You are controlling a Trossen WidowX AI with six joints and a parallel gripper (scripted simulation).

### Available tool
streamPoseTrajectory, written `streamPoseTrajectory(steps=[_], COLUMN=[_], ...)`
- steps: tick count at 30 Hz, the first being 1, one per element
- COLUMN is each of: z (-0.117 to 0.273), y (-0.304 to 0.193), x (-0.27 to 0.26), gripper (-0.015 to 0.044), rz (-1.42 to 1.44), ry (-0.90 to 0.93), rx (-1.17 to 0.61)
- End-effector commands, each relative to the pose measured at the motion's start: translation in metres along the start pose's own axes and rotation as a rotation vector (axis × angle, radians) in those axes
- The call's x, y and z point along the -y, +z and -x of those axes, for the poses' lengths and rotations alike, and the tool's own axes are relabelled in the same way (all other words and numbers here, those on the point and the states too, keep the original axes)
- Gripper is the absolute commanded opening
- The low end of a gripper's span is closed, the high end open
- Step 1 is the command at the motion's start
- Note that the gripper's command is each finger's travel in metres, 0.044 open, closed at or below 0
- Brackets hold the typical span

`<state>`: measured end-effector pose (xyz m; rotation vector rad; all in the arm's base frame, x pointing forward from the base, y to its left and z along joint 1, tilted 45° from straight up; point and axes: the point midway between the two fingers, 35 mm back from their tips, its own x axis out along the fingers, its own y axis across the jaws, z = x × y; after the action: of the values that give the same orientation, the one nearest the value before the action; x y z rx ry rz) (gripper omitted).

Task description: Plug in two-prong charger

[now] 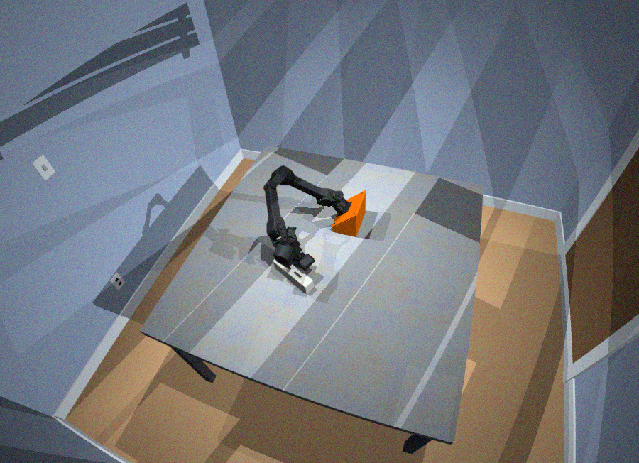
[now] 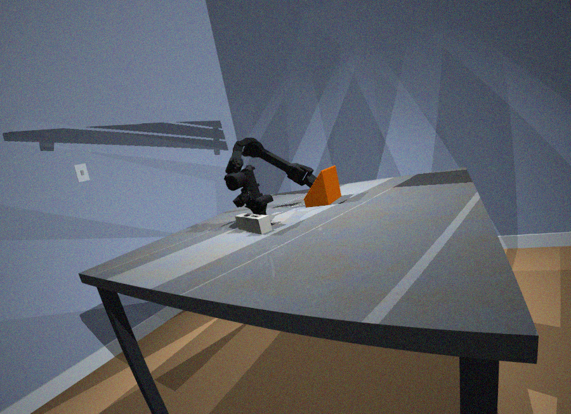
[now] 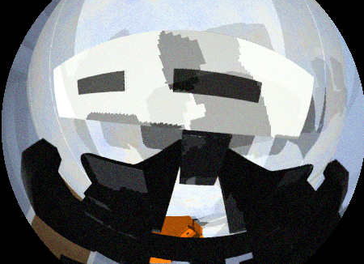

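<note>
The white power strip [image 1: 308, 282] [image 2: 251, 223] [image 3: 133, 59] lies on the table. Its top shows a shorter grey recess [image 3: 101, 83] at left and a longer, darker recess [image 3: 226, 87] at right in the wrist view. My gripper [image 2: 259, 209] [image 3: 198, 144] is shut on the black charger [image 3: 202, 162], at the strip's long edge nearest the fingers in the wrist view. The charger's front end just meets that edge in the picture, below the right recess's left part. The prongs are hidden, and whether they touch the strip cannot be told. The top and exterior views hide the charger behind the arm.
An orange wedge-shaped block [image 1: 355, 218] [image 2: 328, 188] [image 3: 175, 224] stands at the arm's base on the grey table [image 1: 361, 334] [image 2: 323, 271]. Striped shadows cross the strip and table. A wall outlet [image 1: 117, 280] and a wall plate [image 1: 43, 167] [image 2: 81, 172] are at left, away from the table.
</note>
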<state>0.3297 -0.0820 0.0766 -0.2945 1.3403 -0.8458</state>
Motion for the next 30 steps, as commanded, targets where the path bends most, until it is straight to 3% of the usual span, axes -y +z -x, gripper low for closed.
streamPoseTrajectory(steps=[1,30], z=[0.001,0.001], y=[0.006,0.018], x=[0.001,0.001], gripper=[0.0,0.0], rz=[-0.008,-0.009], ry=[0.001,0.001], rx=[0.011,0.012])
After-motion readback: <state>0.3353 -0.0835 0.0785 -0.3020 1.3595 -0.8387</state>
